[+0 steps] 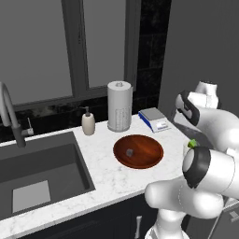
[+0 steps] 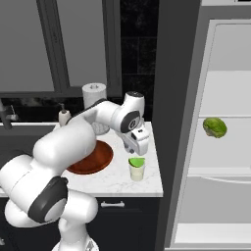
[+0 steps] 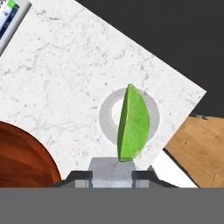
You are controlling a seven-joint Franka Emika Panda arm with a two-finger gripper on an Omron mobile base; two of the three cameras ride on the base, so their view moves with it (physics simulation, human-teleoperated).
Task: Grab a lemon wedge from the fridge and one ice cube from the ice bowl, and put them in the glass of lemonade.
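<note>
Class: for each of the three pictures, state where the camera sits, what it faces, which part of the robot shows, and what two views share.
Left base view: behind the arm's left, facing the sink, ice bowl and counter; white arm links at lower right.
Right base view: behind the arm's right, facing the open fridge; the arm reaches from lower left, gripper above the glass of lemonade.
Hand view: on the hand, looking down at the lemon wedge over the glass; the hand's body at bottom.
Shared: both base views show the ice bowl and paper towel roll.

We see the lemon wedge (image 2: 137, 162) directly above the glass of lemonade (image 2: 137, 171), on the bench (image 2: 117, 184); the ice bowl (image 2: 93, 159) lies at its nine o'clock, the fridge (image 2: 215, 147) at three.
</note>
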